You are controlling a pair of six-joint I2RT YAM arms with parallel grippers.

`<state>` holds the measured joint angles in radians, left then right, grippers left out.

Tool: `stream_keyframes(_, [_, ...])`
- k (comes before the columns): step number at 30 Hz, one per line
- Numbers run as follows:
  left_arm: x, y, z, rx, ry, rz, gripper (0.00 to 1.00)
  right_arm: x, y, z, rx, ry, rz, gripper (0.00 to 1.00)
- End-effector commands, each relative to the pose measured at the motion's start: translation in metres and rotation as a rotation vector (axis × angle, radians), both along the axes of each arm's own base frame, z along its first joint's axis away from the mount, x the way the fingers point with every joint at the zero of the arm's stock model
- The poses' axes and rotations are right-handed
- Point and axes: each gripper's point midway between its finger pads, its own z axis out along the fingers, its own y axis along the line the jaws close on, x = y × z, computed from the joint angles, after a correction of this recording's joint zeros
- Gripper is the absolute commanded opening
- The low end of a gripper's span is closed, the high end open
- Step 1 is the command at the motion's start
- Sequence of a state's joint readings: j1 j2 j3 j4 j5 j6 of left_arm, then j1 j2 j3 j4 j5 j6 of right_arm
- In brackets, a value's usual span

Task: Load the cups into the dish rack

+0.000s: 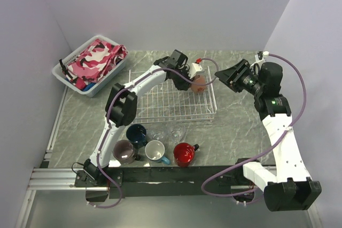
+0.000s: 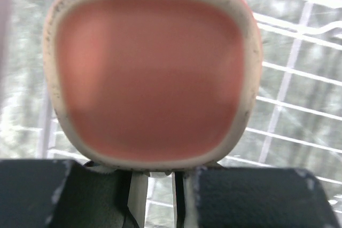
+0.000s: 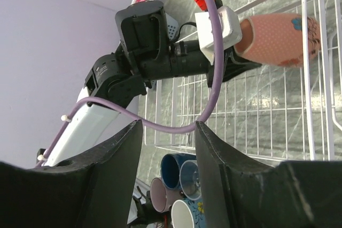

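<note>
Left wrist view: the salmon mug [image 2: 152,78] fills the frame, its base turned to the camera, with white rack wire behind it.
Left jaws: the left gripper [image 2: 155,180] is pressed nearly together, pinching the salmon mug by its handle.
Mug's place: over the far right corner of the dish rack [image 1: 214,105], mouth pointing away from the jaws. Whether it touches the wire cannot be told.
Right jaws: the right gripper [image 3: 168,126] is spread with nothing between its fingers. It hangs just right of the rack's far right corner, facing the mug.
Step in hand: likely placing the first cup, since no other cup sits in the rack.
Next move: probably lower and level the mug onto the grid, then part the jaws and lift out.
Edges: the rack's low right and far walls stand close to the mug, so a sideways drift could catch the wire. The two grippers are near each other.
Open room: the rack's left and near parts hold nothing.
Waiting cups: navy mug [image 1: 137,133], mauve mug [image 1: 124,151], light blue mug [image 1: 155,150], red mug [image 1: 184,153] and two clear glasses [image 1: 177,130] cluster on the table [image 1: 80,121], near the rack's near side.
Far left: a white basket [image 1: 67,81] with pink cloth, well apart.
</note>
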<state>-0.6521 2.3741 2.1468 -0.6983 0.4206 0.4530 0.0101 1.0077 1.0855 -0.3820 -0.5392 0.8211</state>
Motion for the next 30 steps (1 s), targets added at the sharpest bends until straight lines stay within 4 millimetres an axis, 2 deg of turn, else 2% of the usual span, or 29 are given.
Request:
stream_keyframes(1, [0.026, 0.008, 0.025, 0.031, -0.177, 0.011, 0.15, -0.006, -0.001, 0.011, -0.008, -0.055, 0.008, 0.52])
stream_keyframes(4, [0.033, 0.013, 0.029, 0.049, -0.205, 0.022, 0.15, -0.006, 0.000, 0.011, -0.007, -0.056, 0.009, 0.52])
stream_keyframes(5, [0.033, 0.013, 0.031, 0.045, -0.207, 0.019, 0.16, -0.004, -0.008, 0.010, -0.003, -0.052, -0.015, 0.52])
stream_keyframes(7, [0.034, 0.013, 0.037, 0.037, -0.216, 0.013, 0.24, -0.003, -0.008, 0.012, 0.000, -0.057, -0.016, 0.52])
stream_keyframes(8, [0.033, 0.013, 0.040, 0.040, -0.219, 0.005, 0.33, -0.003, -0.008, 0.011, 0.001, -0.056, -0.017, 0.52])
stream_keyframes(9, [0.034, 0.013, 0.043, 0.038, -0.225, 0.006, 0.56, -0.003, -0.007, 0.013, 0.003, -0.061, -0.014, 0.52])
stream_keyframes(11, [0.033, 0.015, 0.047, 0.041, -0.224, -0.002, 0.71, -0.003, -0.007, 0.013, 0.006, -0.060, -0.013, 0.52])
stream_keyframes(12, [0.032, 0.015, 0.050, 0.036, -0.223, -0.002, 0.87, -0.002, -0.007, 0.013, 0.007, -0.059, -0.015, 0.52])
stream_keyframes(14, [0.032, 0.018, 0.054, 0.032, -0.216, 0.004, 0.92, -0.003, -0.007, 0.014, 0.009, -0.063, -0.014, 0.52])
stream_keyframes(15, [0.033, 0.020, 0.055, 0.032, -0.217, 0.009, 0.99, -0.002, -0.007, 0.013, 0.012, -0.061, -0.014, 0.52])
stream_keyframes(19, [0.036, 0.021, 0.072, -0.007, -0.216, 0.033, 0.96, -0.002, -0.006, 0.015, 0.016, -0.067, -0.012, 0.52])
stream_keyframes(22, [0.038, 0.017, 0.100, -0.072, -0.220, 0.050, 0.97, -0.002, -0.007, 0.015, 0.009, -0.066, -0.014, 0.52])
stream_keyframes(23, [0.039, 0.014, 0.117, -0.110, -0.230, 0.054, 0.96, -0.002, -0.008, 0.014, 0.006, -0.061, -0.018, 0.52])
stream_keyframes(25, [0.038, 0.018, 0.140, -0.146, -0.227, 0.066, 0.96, -0.002, -0.009, 0.014, -0.004, -0.063, -0.020, 0.52])
stream_keyframes(26, [0.039, 0.020, 0.161, -0.185, -0.233, 0.083, 0.96, -0.003, -0.009, 0.013, -0.012, -0.057, -0.018, 0.52])
stream_keyframes(27, [0.043, 0.029, 0.173, -0.206, -0.230, 0.104, 0.97, -0.003, -0.010, 0.011, -0.023, -0.051, -0.017, 0.52])
stream_keyframes(28, [0.040, 0.037, 0.192, -0.229, -0.238, 0.120, 0.96, -0.001, -0.013, 0.006, -0.071, -0.049, -0.012, 0.52])
stream_keyframes(29, [0.040, 0.045, 0.198, -0.239, -0.232, 0.144, 0.97, -0.002, -0.013, -0.008, -0.105, 0.028, 0.000, 0.52])
stream_keyframes(30, [0.044, 0.061, 0.205, -0.241, -0.240, 0.181, 0.96, -0.006, -0.005, -0.018, -0.149, 0.071, 0.038, 0.52])
